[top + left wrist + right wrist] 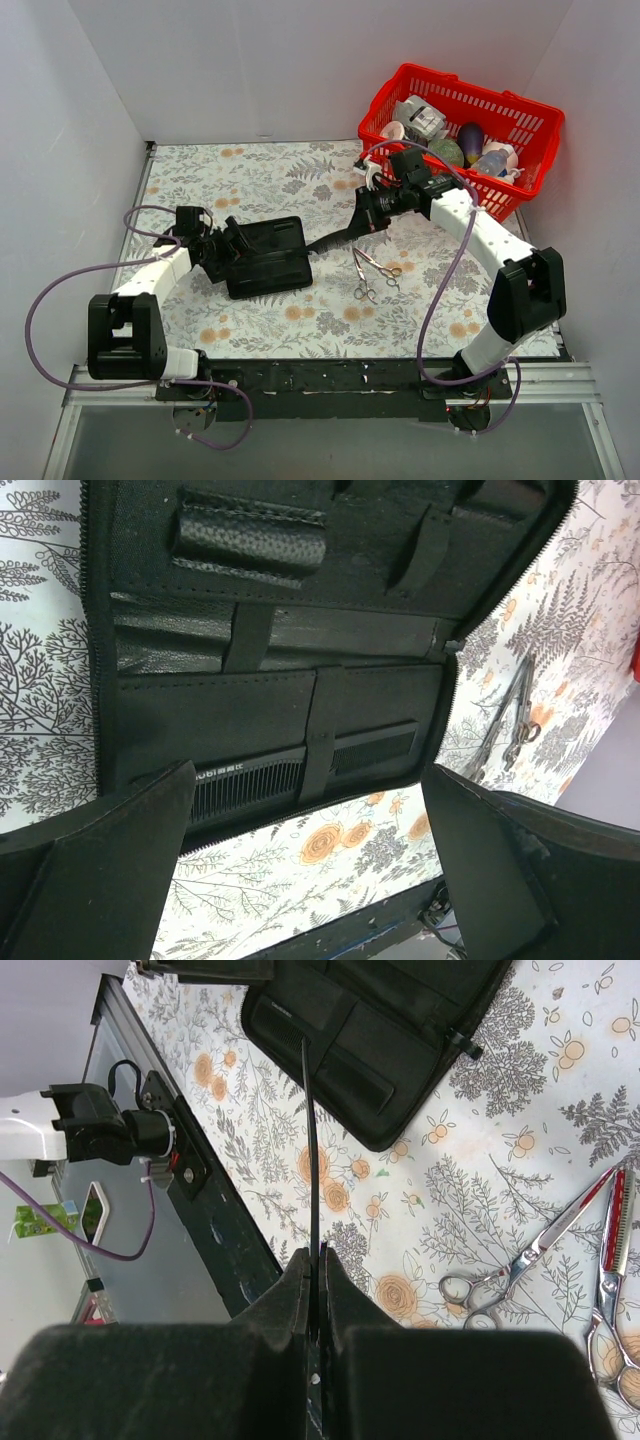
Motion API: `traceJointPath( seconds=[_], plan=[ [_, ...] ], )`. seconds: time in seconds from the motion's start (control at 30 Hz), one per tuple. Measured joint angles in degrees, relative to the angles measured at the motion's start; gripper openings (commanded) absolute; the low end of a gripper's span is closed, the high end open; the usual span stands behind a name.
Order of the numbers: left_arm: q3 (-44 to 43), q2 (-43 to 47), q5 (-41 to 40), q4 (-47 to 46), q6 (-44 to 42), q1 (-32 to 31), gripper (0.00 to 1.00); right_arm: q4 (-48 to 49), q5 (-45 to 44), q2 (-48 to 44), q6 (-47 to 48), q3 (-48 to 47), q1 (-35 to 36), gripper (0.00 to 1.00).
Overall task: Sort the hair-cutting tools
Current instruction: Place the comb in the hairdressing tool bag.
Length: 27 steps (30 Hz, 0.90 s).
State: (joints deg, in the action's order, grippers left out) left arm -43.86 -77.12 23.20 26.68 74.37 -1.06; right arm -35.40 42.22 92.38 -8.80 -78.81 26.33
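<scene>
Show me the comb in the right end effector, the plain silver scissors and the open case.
comb [312, 1160], right wrist view, middle of its thin edge.
silver scissors [550, 1230], right wrist view, on the blades.
case [275, 260], top external view, centre of its open panel.

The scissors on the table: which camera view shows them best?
The right wrist view: the scissors lie large and sharp, blades and ring handles plain. The top external view shows them small, right of the black case. The left wrist view catches them blurred at its right side.
</scene>
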Motion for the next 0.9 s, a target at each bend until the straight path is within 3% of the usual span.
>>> traceJointPath(
  seconds=[0.9],
  plan=[
    [1.33,-5.35,-6.05,-4.63,1.64,0.24,0.98,2.93,0.39,8.41,-0.07,-1.03,0.0,0.01]
  ],
)
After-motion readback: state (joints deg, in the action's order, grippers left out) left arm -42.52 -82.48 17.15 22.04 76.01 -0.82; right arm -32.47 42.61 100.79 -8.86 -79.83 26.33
